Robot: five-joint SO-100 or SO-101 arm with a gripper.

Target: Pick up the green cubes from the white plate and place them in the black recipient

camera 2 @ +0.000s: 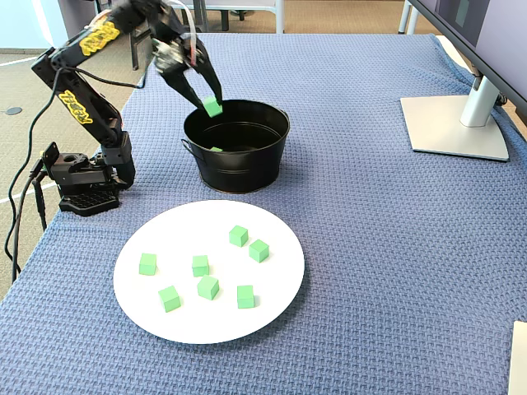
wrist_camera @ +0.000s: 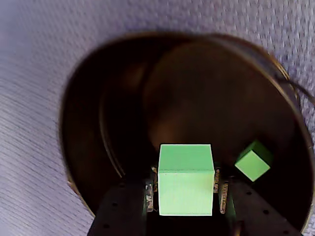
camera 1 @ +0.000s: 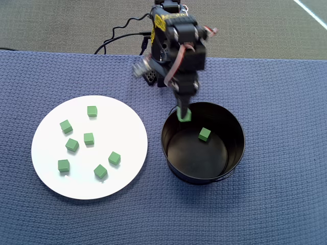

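My gripper (camera 1: 183,115) (wrist_camera: 186,189) (camera 2: 212,106) is shut on one green cube (camera 1: 184,116) (wrist_camera: 185,179) (camera 2: 212,106), held just above the near rim of the black recipient (camera 1: 235,153) (wrist_camera: 98,98) (camera 2: 247,169). Another green cube (camera 1: 204,134) (wrist_camera: 253,162) (camera 2: 216,149) lies on the tin's floor. Several more green cubes, among them one at the top (camera 1: 92,111) and one low down (camera 1: 100,171), rest scattered on the white plate (camera 1: 51,184) (camera 2: 272,304), left of the tin in the overhead view.
A blue woven cloth (camera 1: 276,92) covers the table. The arm's base (camera 2: 82,185) and its cables (camera 2: 20,206) stand at the left in the fixed view. A monitor stand (camera 2: 457,123) sits at the far right there.
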